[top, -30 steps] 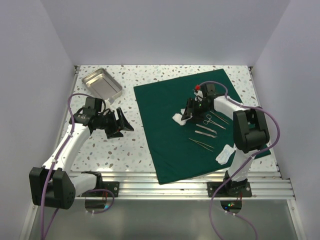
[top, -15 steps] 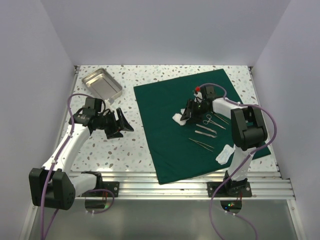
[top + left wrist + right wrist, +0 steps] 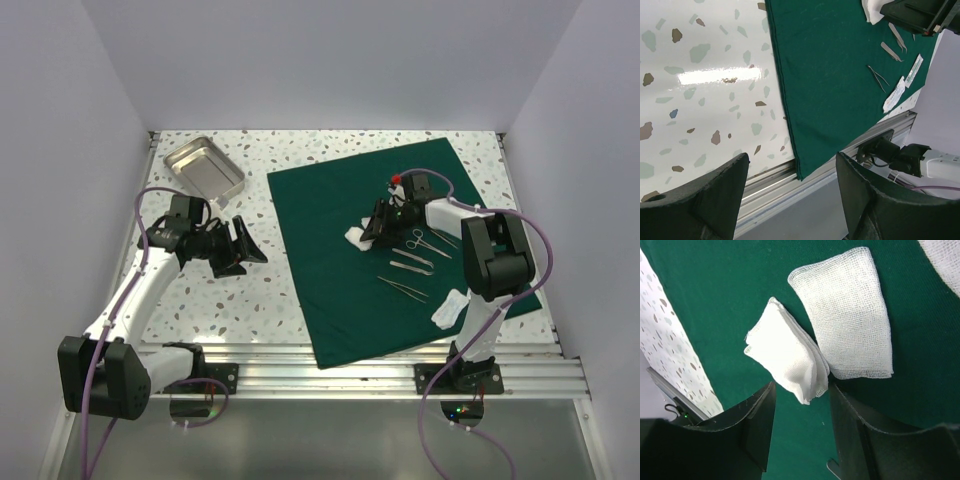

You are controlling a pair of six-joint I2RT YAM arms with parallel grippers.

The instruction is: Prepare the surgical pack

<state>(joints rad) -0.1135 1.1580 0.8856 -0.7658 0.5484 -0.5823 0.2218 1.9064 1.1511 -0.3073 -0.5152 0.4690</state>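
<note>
The surgical pack is a dark green drape (image 3: 330, 200) spread flat on the right half of the table, also seen in the left wrist view (image 3: 830, 75) and the right wrist view (image 3: 715, 300). My right gripper (image 3: 372, 230) is low over its middle. Its jaws (image 3: 801, 405) are open, and the lower corner of a folded white gauze (image 3: 785, 357) reaches between the fingertips. A flat gauze square (image 3: 850, 320) lies beside it. My left gripper (image 3: 250, 250) hovers open over the speckled table, left of the drape, with nothing between its fingers (image 3: 792, 185).
Steel scissors (image 3: 425, 242), forceps (image 3: 410, 265) and tweezers (image 3: 402, 288) lie on the drape near the right arm. A white packet (image 3: 450, 306) sits at the drape's near right. A shiny steel tray (image 3: 203, 167) stands at the back left. The drape's near corner overhangs the aluminium rail (image 3: 805, 175).
The right gripper's jaws have narrowed a little around the folded gauze, and the right arm's elbow has shifted slightly. The left arm has not moved.
</note>
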